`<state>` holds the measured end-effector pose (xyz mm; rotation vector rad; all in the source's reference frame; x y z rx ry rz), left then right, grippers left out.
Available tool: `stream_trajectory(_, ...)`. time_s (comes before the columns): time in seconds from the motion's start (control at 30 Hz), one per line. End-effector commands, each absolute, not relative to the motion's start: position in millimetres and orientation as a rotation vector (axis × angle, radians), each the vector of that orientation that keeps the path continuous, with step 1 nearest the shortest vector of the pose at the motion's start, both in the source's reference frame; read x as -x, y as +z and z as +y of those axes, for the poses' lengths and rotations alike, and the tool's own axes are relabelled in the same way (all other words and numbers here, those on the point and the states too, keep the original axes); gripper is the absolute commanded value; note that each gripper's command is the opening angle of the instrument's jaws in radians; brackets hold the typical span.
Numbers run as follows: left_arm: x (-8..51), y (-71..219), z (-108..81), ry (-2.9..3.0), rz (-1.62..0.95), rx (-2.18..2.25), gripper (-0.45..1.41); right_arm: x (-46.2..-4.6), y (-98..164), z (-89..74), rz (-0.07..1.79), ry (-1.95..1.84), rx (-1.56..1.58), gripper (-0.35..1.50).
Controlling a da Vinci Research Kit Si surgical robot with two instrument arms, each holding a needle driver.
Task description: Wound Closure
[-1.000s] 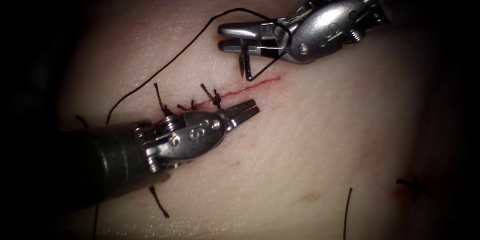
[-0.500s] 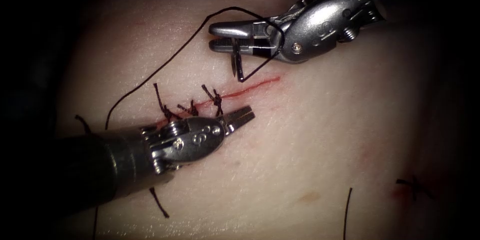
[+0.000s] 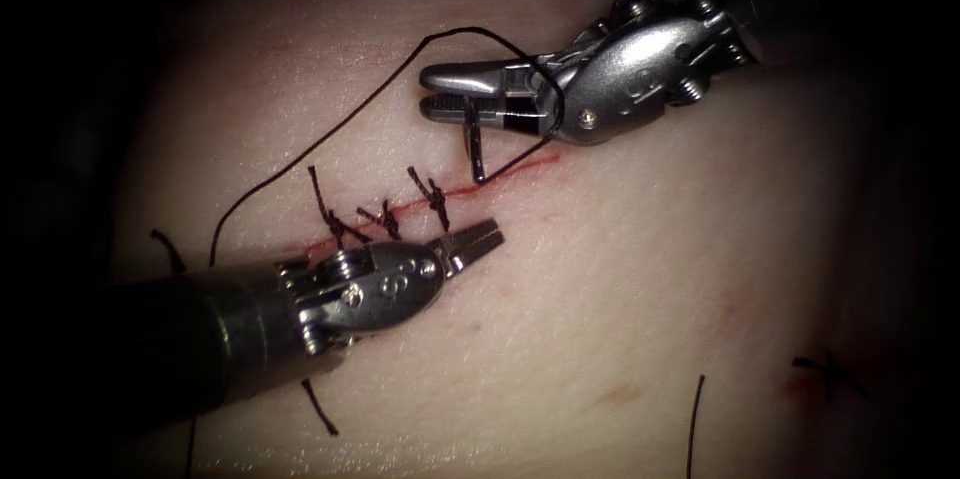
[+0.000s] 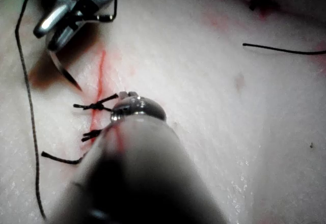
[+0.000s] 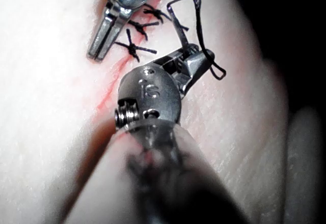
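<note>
Black knots [image 3: 385, 214] sit tied across the left part of the cut [image 3: 470, 182] in the endoscope view, about three of them, short cut ends sticking up; to their right the cut runs on as a bare red line, unstitched, so by judgement part closed and part left to do. Above that open stretch, on the far side, hangs the right tool [image 3: 458, 91], jaws clamped on the needle [image 3: 475, 144] near its blunt end, the curve pointing down with its tip at or just beside the red line; cannot tell whether the tip has entered the tissue [image 3: 620, 279]. Thread [image 3: 330, 131] loops from those jaws up and away to the left, then down over the tissue. On the near side, just below the rightmost knot, rests the left tool [image 3: 478, 237], jaws closed or nearly so, gripping nothing. Loose thread scraps [image 3: 693, 419] lie near, well apart from the cut. From the left wrist view: right tool [image 4: 53, 30] holding the needle [image 4: 63, 70], its sharp tip just beside the red line [image 4: 100, 74], apparently above the surface; knots [image 4: 94, 106] just beyond the left tool's own wrist. From the right wrist view: left tool [image 5: 102, 39] with jaws together and empty, beside the knots [image 5: 133, 48]; right tool's own jaws in sight beyond its wrist, thread [image 5: 204, 40] looped around them
</note>
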<state>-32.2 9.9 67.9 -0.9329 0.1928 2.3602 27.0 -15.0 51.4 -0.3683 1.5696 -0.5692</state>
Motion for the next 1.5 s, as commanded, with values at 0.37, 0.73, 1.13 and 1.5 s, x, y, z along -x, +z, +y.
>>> stream_trajectory(0.37, 32.4, 68, 9.7, 2.362, 0.190, 0.939, 0.04, -27.9, 51, -15.5, 1.562, -0.591, 0.433, -0.35)
stream_trajectory(0.73, 31.6, 68, 8.9, 2.368, 0.177, 0.953, 0.04, -27.2, 53, -17.6, 1.491, -0.713, 0.595, -0.35)
stream_trajectory(1.13, 31.1, 67, 8.3, 2.371, 0.170, 0.955, 0.04, -24.2, 59, -22.3, 1.542, -0.546, 0.484, -0.35)
stream_trajectory(1.5, 31.2, 67, 8.2, 2.370, 0.172, 0.950, 0.04, -24.0, 63, -23.7, 1.539, -0.429, 0.369, -0.35)
